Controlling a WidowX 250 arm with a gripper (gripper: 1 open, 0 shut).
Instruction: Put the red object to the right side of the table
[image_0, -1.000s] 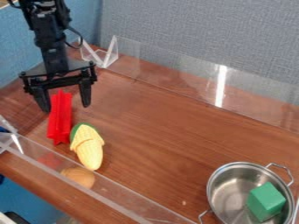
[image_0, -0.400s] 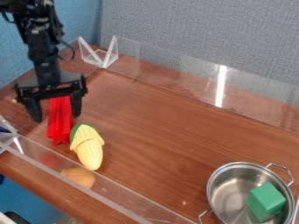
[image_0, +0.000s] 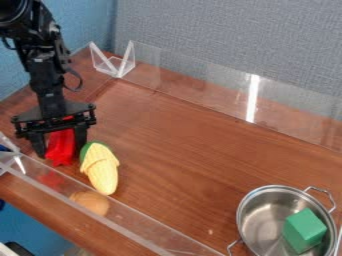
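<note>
The red object (image_0: 62, 151) lies near the left end of the table (image_0: 201, 130), mostly covered by my gripper (image_0: 56, 134). The gripper points straight down and sits low over the block. Its two black fingers (image_0: 24, 134) stand on either side of the block with a gap still showing, so the jaws are open around it. Only the block's near end shows below the fingers.
A yellow corn cob (image_0: 100, 166) lies just right of the red block, nearly touching it. A metal pot (image_0: 274, 215) holding a green cube (image_0: 305, 232) stands at the front right. Low clear acrylic walls (image_0: 227, 85) edge the tabletop.
The gripper has come down and shifted left toward the front, from above the red block to straddling it. Its fingers look slightly narrower. The block's near end has shifted slightly left; the corn has not moved.
</note>
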